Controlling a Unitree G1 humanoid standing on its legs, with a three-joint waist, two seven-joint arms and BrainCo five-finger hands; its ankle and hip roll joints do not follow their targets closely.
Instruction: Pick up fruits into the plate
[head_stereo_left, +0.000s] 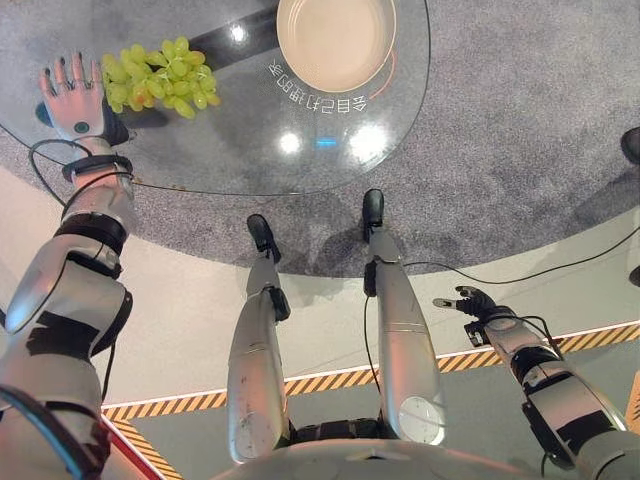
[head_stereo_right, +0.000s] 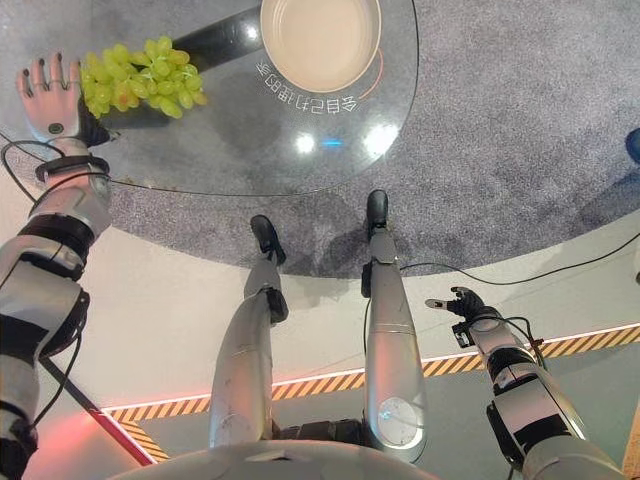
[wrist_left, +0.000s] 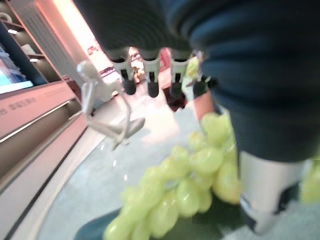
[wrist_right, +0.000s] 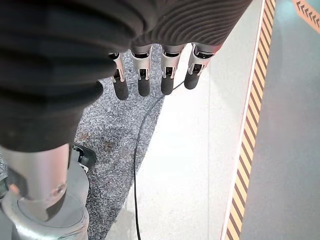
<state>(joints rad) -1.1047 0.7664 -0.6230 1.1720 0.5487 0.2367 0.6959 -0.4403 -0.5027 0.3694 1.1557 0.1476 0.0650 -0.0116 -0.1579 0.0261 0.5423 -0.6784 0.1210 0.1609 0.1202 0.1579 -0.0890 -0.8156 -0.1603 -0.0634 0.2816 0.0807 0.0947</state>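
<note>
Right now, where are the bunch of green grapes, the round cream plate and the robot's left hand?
bunch of green grapes (head_stereo_left: 160, 75), left eye view, middle of the cluster.
round cream plate (head_stereo_left: 335, 38), left eye view, bare inner surface.
left hand (head_stereo_left: 72, 100), left eye view, palm.

Plate (head_stereo_left: 336, 42) is cut off by the top edge in both eye views; glass table (head_stereo_left: 250, 140) runs off top and left. Grapes (wrist_left: 175, 195) blur in left wrist view, partly behind left hand (head_stereo_left: 72, 98), w/ contact impossible to tell.

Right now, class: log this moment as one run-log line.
left hand: open, beside grapes | plate: empty | right hand: open, idle
</note>
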